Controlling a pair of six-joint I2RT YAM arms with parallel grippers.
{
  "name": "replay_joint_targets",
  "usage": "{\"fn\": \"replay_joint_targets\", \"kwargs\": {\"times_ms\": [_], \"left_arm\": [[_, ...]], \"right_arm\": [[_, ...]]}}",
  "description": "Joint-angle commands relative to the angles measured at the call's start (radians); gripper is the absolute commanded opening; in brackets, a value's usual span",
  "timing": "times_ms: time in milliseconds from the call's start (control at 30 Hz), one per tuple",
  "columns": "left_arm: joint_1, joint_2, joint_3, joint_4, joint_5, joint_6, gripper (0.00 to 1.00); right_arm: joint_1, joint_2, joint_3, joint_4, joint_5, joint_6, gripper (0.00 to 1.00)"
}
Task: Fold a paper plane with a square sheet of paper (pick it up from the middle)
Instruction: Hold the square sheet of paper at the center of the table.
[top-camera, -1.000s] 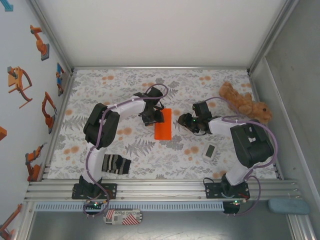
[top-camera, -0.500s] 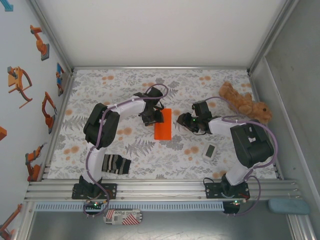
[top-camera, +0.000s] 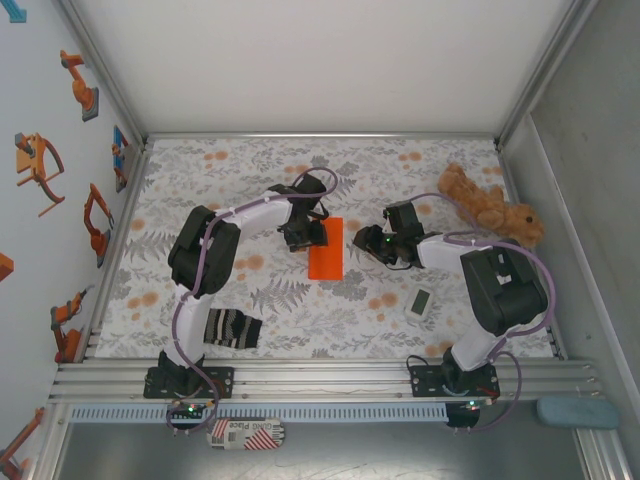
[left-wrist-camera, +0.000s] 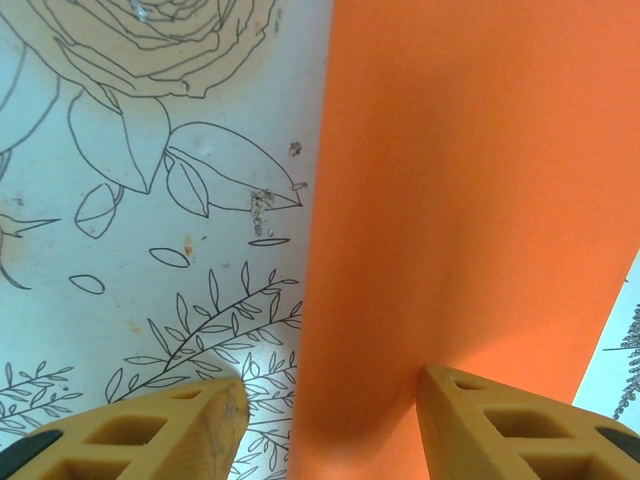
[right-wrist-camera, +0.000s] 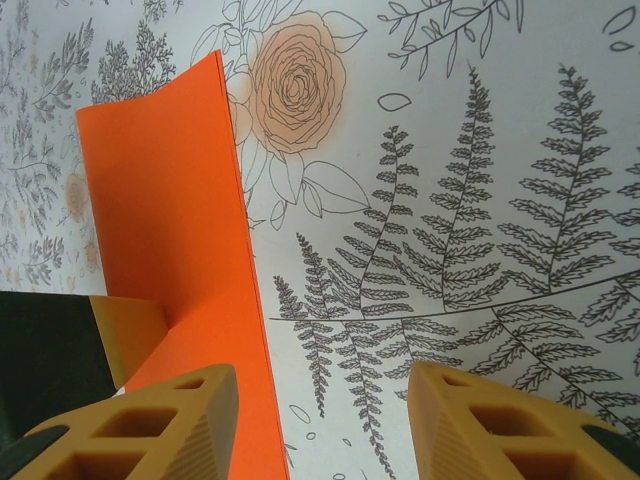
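Observation:
The square sheet of paper (top-camera: 327, 248) lies on the floral cloth as a bright orange upright rectangle, folded in half. My left gripper (top-camera: 306, 234) is low at its upper left edge. In the left wrist view the paper (left-wrist-camera: 470, 200) runs between the open jaws of the left gripper (left-wrist-camera: 335, 420). One of its fingers (left-wrist-camera: 510, 430) rests on the paper, the other on the cloth. My right gripper (top-camera: 374, 242) hovers just right of the sheet. In the right wrist view the right gripper (right-wrist-camera: 325, 415) is open over the paper's (right-wrist-camera: 170, 230) right edge, with nothing gripped.
A brown plush toy (top-camera: 490, 208) lies at the back right. A striped sock (top-camera: 232, 328) sits by the left arm's base, and a small white device (top-camera: 420, 302) is near the right arm. Walls close in on three sides of the cloth.

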Motion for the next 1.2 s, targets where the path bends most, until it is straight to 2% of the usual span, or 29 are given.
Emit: {"fn": "replay_joint_targets", "kwargs": {"times_ms": [0, 667, 867, 1000, 1167], "left_arm": [[-0.010, 0.239, -0.112, -0.077, -0.045, 0.030, 0.52], [-0.009, 0.259, -0.114, -0.078, -0.038, 0.015, 0.53], [-0.008, 0.269, -0.114, -0.078, -0.036, 0.011, 0.53], [-0.008, 0.273, -0.113, -0.078, -0.035, 0.011, 0.53], [-0.008, 0.277, -0.112, -0.076, -0.034, 0.011, 0.53]], "right_arm": [[-0.007, -0.014, 0.006, 0.011, 0.011, -0.009, 0.48], [-0.007, 0.028, 0.021, 0.056, -0.064, -0.008, 0.44], [0.012, 0.068, 0.039, 0.135, -0.154, -0.013, 0.28], [0.032, 0.110, 0.091, 0.110, -0.182, -0.035, 0.15], [0.054, 0.164, 0.138, 0.086, -0.199, -0.033, 0.06]]}}
